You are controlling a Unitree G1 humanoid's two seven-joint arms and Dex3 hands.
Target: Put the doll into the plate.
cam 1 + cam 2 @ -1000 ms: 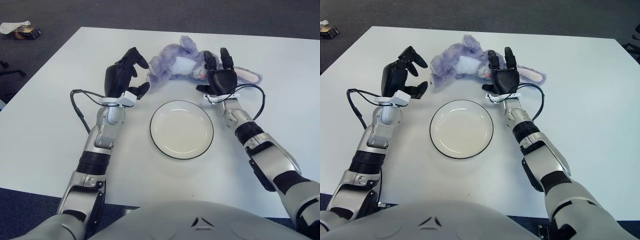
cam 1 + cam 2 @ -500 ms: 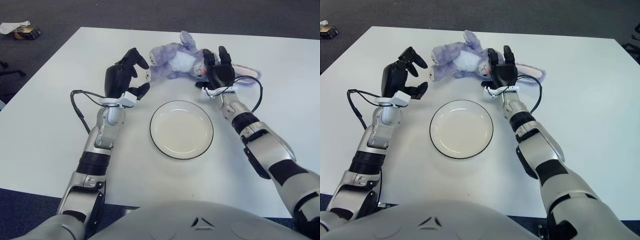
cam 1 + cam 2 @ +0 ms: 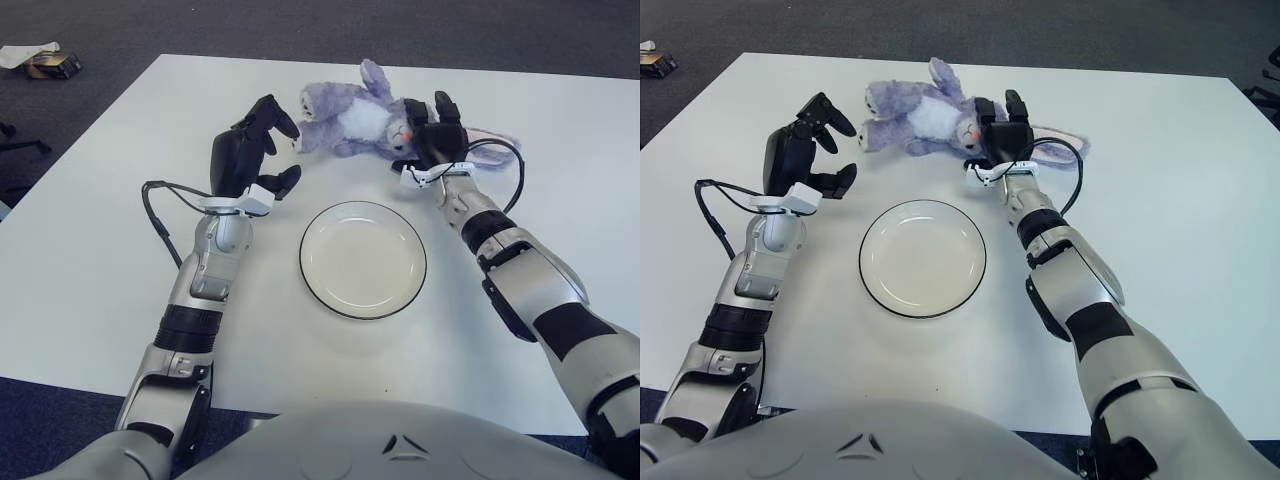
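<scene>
A purple plush bunny doll (image 3: 350, 115) lies on its side on the white table, just beyond the empty white plate (image 3: 363, 258) with a dark rim. My right hand (image 3: 428, 130) is at the doll's head, fingers open over the head and the ear behind it. My left hand (image 3: 255, 150) hovers left of the doll's feet, fingers curled and holding nothing, a small gap away from the plush.
Black cables loop from both wrists, one at the right (image 3: 510, 175) and one at the left (image 3: 155, 215). The table's far edge runs just behind the doll. A small box (image 3: 50, 65) lies on the dark floor at far left.
The right hand has pushed forward onto the doll's head and its fingers have stayed open. The doll has slid and turned toward the far edge. The left hand has barely moved.
</scene>
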